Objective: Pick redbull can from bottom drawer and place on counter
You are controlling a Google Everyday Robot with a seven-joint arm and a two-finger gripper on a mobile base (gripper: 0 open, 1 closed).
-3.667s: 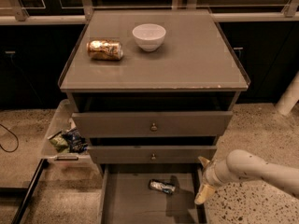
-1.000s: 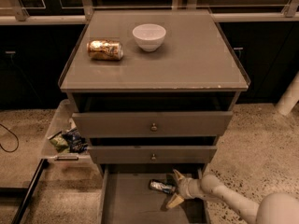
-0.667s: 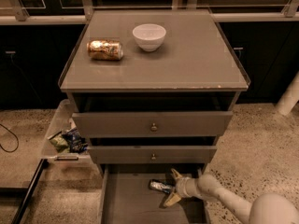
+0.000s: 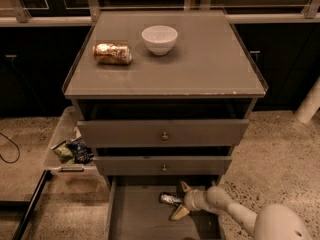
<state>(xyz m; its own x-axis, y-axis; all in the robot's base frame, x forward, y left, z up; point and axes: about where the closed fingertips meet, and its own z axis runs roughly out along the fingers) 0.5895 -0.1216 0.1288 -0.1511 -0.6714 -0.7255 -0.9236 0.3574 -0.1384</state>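
Observation:
The redbull can [image 4: 169, 199] lies on its side on the floor of the open bottom drawer [image 4: 140, 219], near its back. My gripper [image 4: 178, 200] reaches into the drawer from the right, its two tan fingers [image 4: 179, 212] spread open on either side of the can's right end, one behind it and one in front. The white arm runs off to the lower right. The counter [image 4: 210, 59] on top of the cabinet holds other objects.
A gold can [image 4: 112, 53] lies on its side on the counter's left, and a white bowl [image 4: 159, 39] stands beside it. Two knobbed drawers [image 4: 163, 134] stand slightly open above the bottom one. A clear bin with snack bags [image 4: 70, 149] sits left of the cabinet.
My gripper came from the right of the drawer into it and now straddles the can's end. Over the last second it edged slightly closer to the can.

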